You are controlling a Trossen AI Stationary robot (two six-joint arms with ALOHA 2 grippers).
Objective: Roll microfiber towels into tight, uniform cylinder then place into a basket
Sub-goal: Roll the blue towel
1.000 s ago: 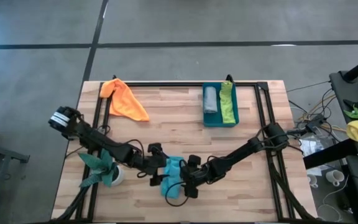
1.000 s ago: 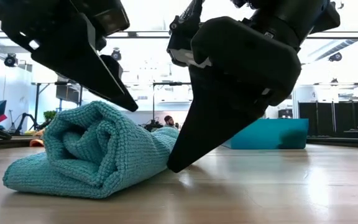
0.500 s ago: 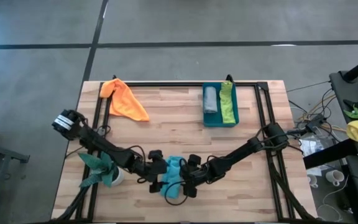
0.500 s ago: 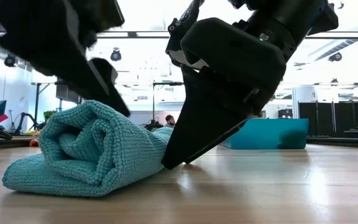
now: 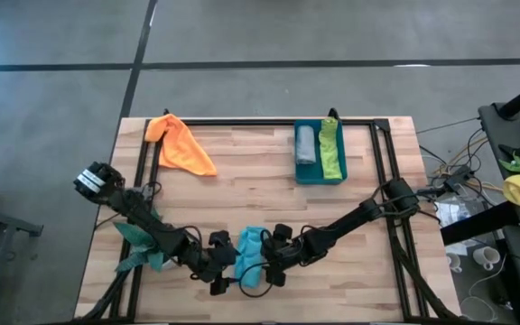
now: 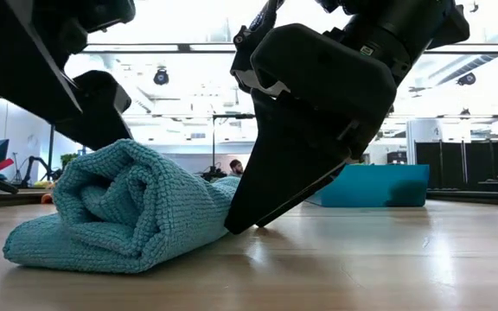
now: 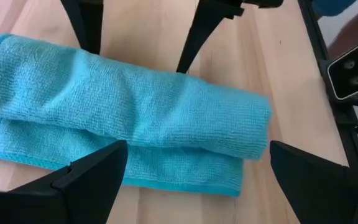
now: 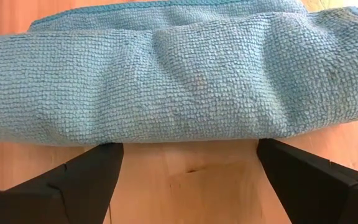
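Observation:
The turquoise towel lies rolled up near the table's front edge, with a flat loose flap sticking out on its left side. My left gripper stands open on that side, its fingers spread over the flap and just above the roll. My right gripper is open on the roll's right side. At the far right, the basket holds a grey roll and a lime green roll. An orange towel lies crumpled at the far left. My right gripper has both spread fingertips against the lower right side of the roll, down at the table top. The fingers slant down from the table's right and stand apart along the roll's length. The roll lies on the table. Whether my left gripper touches the towel, I cannot tell.
A leafy plant in a white pot stands at the near left, close under my left arm. A black frame runs around the table top. Bare wood lies between the turquoise towel and the basket.
My left gripper has gone toward the table's near edge along the towel's left side, turning a little about its own line, and has stayed open. The right gripper and the turquoise roll have kept their places.

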